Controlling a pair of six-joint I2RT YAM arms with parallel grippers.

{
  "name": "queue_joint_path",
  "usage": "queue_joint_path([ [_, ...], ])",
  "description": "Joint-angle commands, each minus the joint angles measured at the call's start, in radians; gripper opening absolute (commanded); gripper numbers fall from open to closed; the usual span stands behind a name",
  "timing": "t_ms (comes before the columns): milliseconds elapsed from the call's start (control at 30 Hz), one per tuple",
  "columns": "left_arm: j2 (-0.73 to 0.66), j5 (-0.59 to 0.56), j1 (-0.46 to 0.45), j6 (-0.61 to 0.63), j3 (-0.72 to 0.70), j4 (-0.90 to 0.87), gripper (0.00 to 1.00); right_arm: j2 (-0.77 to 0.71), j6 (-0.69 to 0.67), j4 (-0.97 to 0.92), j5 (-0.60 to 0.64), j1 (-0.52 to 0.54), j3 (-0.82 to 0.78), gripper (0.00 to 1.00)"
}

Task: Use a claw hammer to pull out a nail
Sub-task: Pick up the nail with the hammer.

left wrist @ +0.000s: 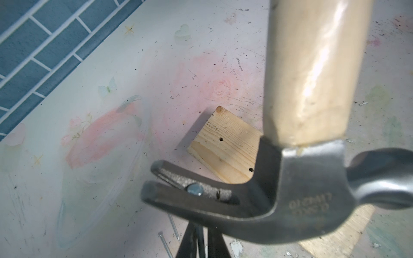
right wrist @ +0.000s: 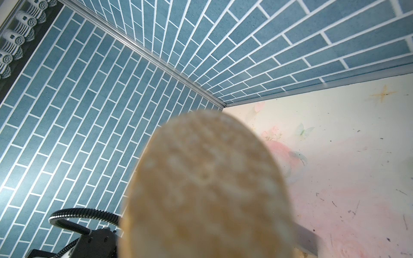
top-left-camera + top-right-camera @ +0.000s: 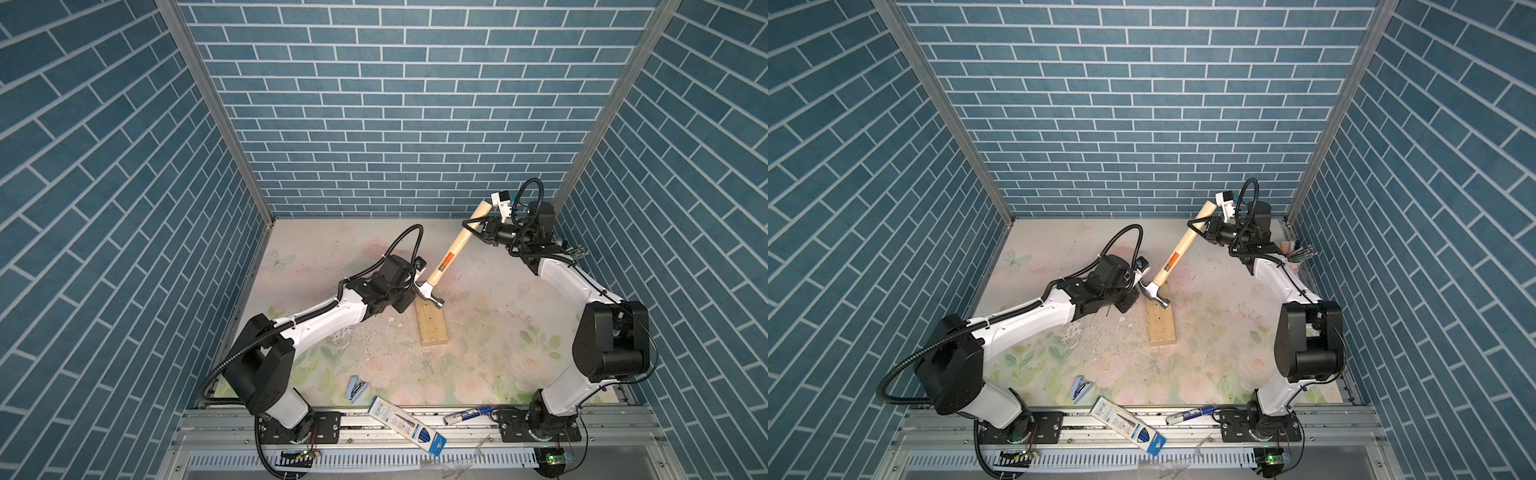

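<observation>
Booth of blue brick-patterned walls (image 3: 395, 124) enclosing a pale floral tabletop (image 3: 490, 316), scuffed and strewn with white flakes (image 3: 353, 336). At centre lies a wooden block (image 3: 432, 328), its top face pierced with small empty holes. The claw hammer (image 3: 453, 245) slants above it, head low at the block's far end and handle rising toward the back corner. The right gripper (image 3: 475, 227) is clamped on the handle close to its butt, a hold that in my judgement gives the longest lever for prying. The left wrist view shows a nail (image 1: 195, 189) with its head seated in the fork of the claw. The claw overhangs the block's edge, so the nail appears free of the wood. The left gripper (image 1: 204, 239) sits directly beneath the claw, fingers near each other. Whether they pinch the shank I cannot tell, since the claw hides it. Two loose nails (image 1: 166, 242) lie beside it. A stapler (image 3: 355, 388), pen box (image 3: 405, 426) and marker (image 3: 467, 414) rest along the near edge, well apart from the work.
</observation>
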Motion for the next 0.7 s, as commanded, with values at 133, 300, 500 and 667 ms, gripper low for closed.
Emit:
queue_joint_path([
  [133, 0.016, -0.011, -0.005, 0.013, 0.051, -0.006, 0.09, -0.042, 0.164, 0.046, -0.065, 0.003, 0.019, 0.00],
  [300, 0.016, -0.008, -0.005, 0.018, 0.062, -0.010, 0.01, -0.042, 0.164, 0.047, -0.065, 0.004, 0.019, 0.00],
  [500, 0.019, -0.008, -0.005, 0.020, 0.072, -0.006, 0.01, -0.040, 0.164, 0.047, -0.063, 0.003, 0.018, 0.00],
  [667, 0.022, -0.043, -0.005, 0.003, 0.080, -0.007, 0.00, -0.041, 0.164, 0.048, -0.063, 0.004, 0.015, 0.00],
])
